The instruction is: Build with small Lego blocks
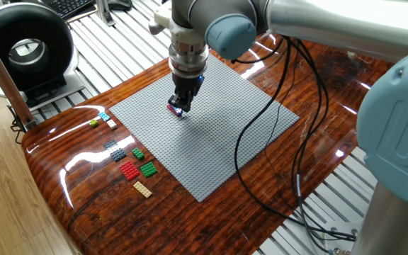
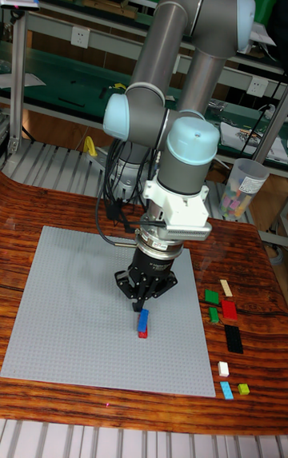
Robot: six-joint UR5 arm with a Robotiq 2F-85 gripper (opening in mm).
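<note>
**Spotter:** Where is your gripper?

**Me:** My gripper is low over the grey baseplate, pointing straight down. In the fixed view it sits toward the plate's upper left part. Its fingers are drawn close together, right above a small stack. I cannot tell whether they actually clamp it or only touch its top.

**Spotter:** What is the stack?

**Me:** A blue brick lying on top of a red piece, whose near end shows in the tall view. In the fixed view I see the same pair just under the fingertips, red and blue edges showing.

**Spotter:** And the loose blocks?

**Me:** They lie on the wooden bench beside the plate, well apart from the gripper. In the fixed view, nearest the plate edge: a small green block, a larger green plate, a red plate touching or just beside it, and a tan plate closest to the bench's front. One dark grey plate lies next to the small green one. Farther up the bench: a cyan one, a yellow-green one and a white one, close together.

**Spotter:** Anything around the arm?

**Me:** Black cables hang from the arm and loop across the plate's right side and down the bench.
</note>
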